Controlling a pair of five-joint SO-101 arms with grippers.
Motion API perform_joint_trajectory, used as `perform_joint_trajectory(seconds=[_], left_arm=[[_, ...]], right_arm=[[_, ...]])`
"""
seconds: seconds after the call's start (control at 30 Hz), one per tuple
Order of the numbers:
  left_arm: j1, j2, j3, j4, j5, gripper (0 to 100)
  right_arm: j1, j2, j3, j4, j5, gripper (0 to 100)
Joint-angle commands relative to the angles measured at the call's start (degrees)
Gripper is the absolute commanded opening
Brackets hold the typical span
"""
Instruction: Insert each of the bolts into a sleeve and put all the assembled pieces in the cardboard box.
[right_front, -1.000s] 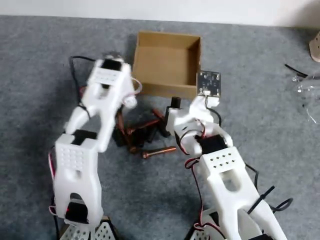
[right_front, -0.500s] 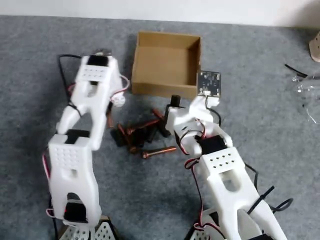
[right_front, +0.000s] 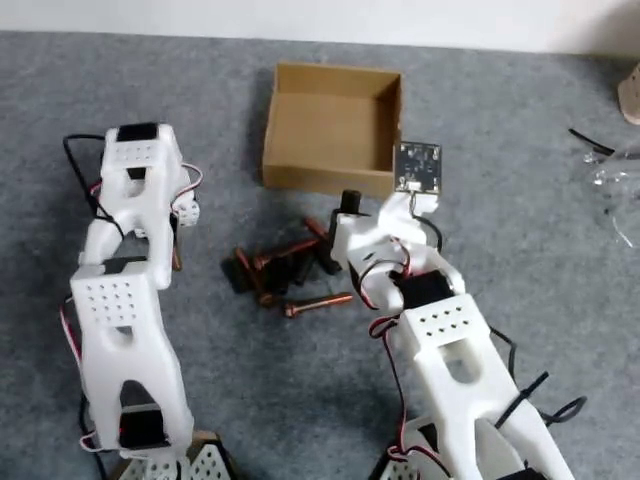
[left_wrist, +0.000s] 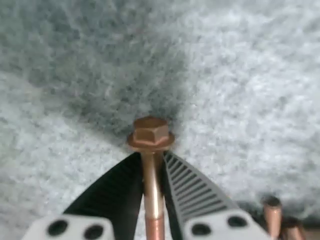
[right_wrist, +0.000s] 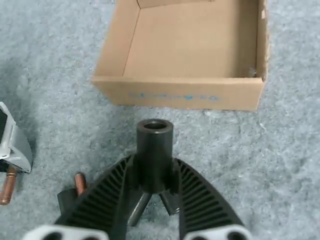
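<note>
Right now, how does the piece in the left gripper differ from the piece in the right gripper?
The left gripper holds a copper-coloured bolt, slim, with a hexagonal head. The right gripper holds a black sleeve, wider, with a hollow open end. Both are clamped with one end sticking out.

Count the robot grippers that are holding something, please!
2. The left gripper, left of the parts pile, pinches a copper bolt; the right gripper, just before the cardboard box, holds a black sleeve.

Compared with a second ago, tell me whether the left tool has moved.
Yes. In the high view the left tool, shut on a bolt, has swung left, away from the cardboard box and the pile of parts.
</note>
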Motion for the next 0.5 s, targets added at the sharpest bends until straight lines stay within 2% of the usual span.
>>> perform_joint_trajectory(seconds=[0.0, 0.17, 0.47], left_arm=[[-1.10, 1.71, -4.97, 1.23, -0.44, 0], [-1.19, 3.21, -5.23, 1.93, -0.44, 0], [1.98, 3.38, -4.97, 11.16, -0.44, 0]], right_arm=[[-0.57, -1.10, -0.66, -2.07, 0.79, 0.4], [-0.57, -1.10, -0.66, -2.07, 0.79, 0.4], [-0.57, -1.19, -0.66, -2.07, 0.79, 0.4]])
